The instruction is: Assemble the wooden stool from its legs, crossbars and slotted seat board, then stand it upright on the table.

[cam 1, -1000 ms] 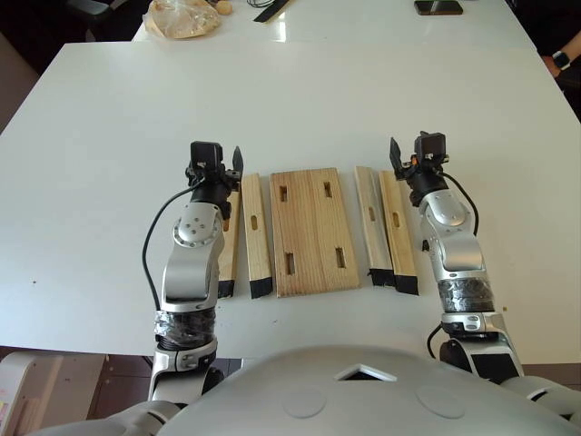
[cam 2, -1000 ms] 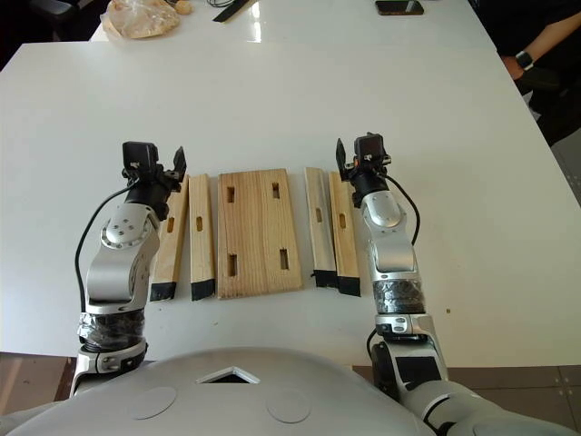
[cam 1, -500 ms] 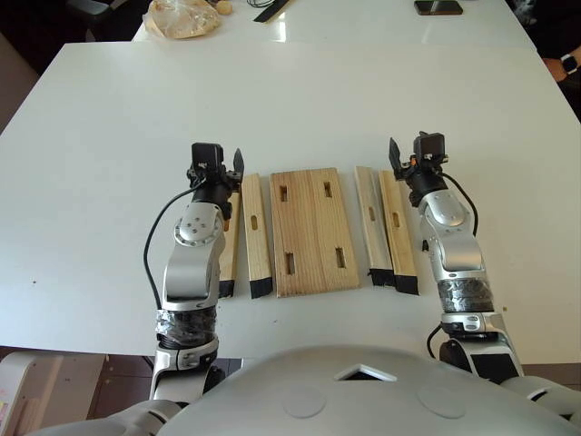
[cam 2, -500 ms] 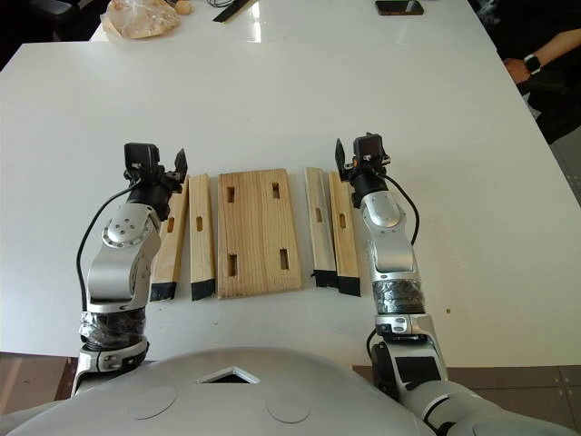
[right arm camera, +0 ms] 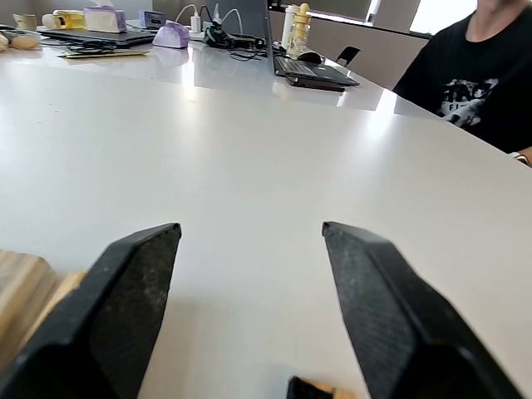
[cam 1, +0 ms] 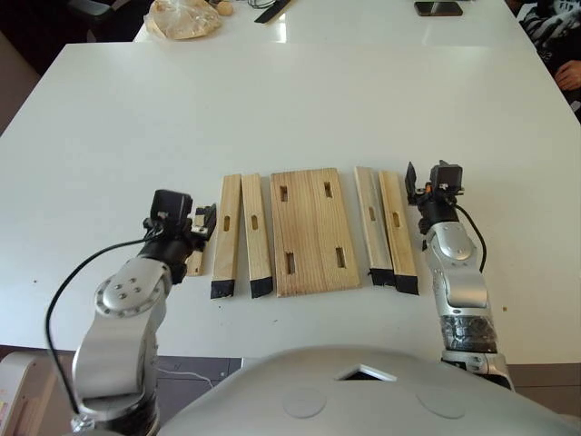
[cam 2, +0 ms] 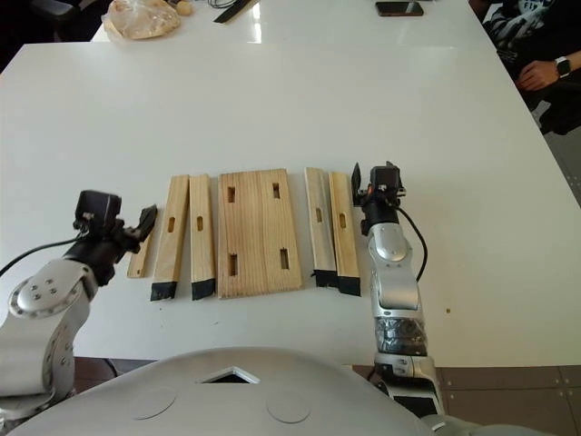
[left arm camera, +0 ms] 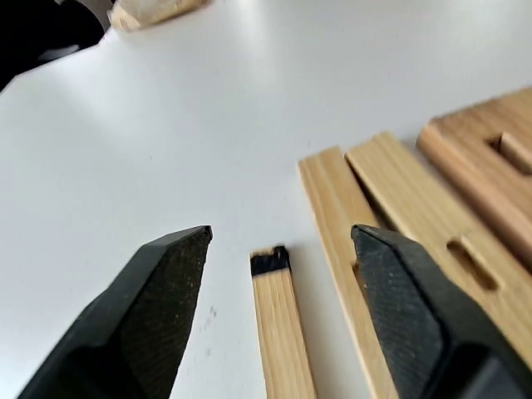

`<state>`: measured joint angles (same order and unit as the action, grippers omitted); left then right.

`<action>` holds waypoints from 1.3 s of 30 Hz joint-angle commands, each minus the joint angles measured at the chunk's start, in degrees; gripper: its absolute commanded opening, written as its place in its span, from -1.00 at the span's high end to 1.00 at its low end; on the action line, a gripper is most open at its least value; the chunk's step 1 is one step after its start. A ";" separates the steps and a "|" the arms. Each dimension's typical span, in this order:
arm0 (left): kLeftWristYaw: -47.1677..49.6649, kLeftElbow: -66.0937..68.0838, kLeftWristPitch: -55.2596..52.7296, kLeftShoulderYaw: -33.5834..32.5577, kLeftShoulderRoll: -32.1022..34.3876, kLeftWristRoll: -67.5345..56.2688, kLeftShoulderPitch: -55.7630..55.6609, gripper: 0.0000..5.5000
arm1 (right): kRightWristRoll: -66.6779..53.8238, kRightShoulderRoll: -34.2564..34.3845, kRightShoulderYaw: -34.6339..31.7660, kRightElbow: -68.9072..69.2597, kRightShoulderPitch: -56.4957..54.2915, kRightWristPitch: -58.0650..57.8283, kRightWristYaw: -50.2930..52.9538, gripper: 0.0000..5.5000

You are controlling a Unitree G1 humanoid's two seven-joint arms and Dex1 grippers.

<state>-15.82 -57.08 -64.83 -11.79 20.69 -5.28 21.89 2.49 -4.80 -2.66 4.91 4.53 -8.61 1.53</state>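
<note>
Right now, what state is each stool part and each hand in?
seat board: flat on the table, slots empty, nothing fitted.
left legs: two, flat, side by side, loose.
right legs: two, flat, touching each other, loose.
short crossbar: flat, loose, ungripped.
left hand: open, empty, by the crossbar's end.
right hand: open, empty, beside the right legs.

Far side of seat board (cam 1: 313,232): we see broad bare table (cam 1: 300,100).
Its left: left legs (cam 1: 227,236), small crossbar (cam 2: 139,263), slim gaps between.
Its right: right legs (cam 1: 399,232), close together.
</note>
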 commanded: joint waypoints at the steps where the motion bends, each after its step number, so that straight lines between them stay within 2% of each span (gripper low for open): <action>1: -2.61 1.61 -0.11 -4.16 0.02 -1.99 6.83 -0.14 | -0.11 0.46 -0.86 1.72 1.01 -0.22 0.92 -0.15; 6: -4.40 4.84 2.67 -2.23 1.39 -3.36 9.88 -0.14 | -0.34 0.82 -0.78 2.35 1.07 -0.17 1.19 -0.15; 13: -3.20 15.99 10.75 0.96 1.92 -0.81 14.40 -0.14 | -0.70 0.11 -0.89 1.98 0.24 -0.45 0.28 -0.15; 18: -1.44 21.16 15.16 1.18 0.91 -0.08 14.59 0.11 | -0.73 -0.50 -0.99 1.09 -1.17 -0.57 -0.53 -0.14; 26: 1.93 23.50 14.85 -4.12 -2.03 -2.83 10.60 0.52 | -0.64 -0.58 -0.95 1.55 -2.11 -1.17 -1.32 -0.14; 29: 5.32 26.01 18.14 -4.69 -1.04 -0.43 4.57 0.52 | -0.64 -0.72 -0.95 0.37 -2.94 -0.96 -1.61 -0.14; 33: 8.59 26.84 23.56 -3.99 -1.18 0.59 -9.03 0.52 | -0.67 -1.42 -1.25 -1.64 -6.00 -0.58 -2.10 -0.14; 36: 6.87 23.84 30.87 -1.55 -0.13 -0.44 -20.64 0.52 | -3.30 -3.13 -2.86 -3.45 -10.03 0.81 -5.25 -0.14; 39: 2.45 19.12 28.51 0.65 -2.50 -10.56 -33.13 0.52 | -12.46 -3.96 -4.22 -2.77 -14.83 -0.15 -14.22 -0.14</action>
<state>-9.65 -34.35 -34.36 -12.87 19.60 -8.64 -3.80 -3.77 -8.05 -6.01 1.48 -6.48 -8.13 -6.77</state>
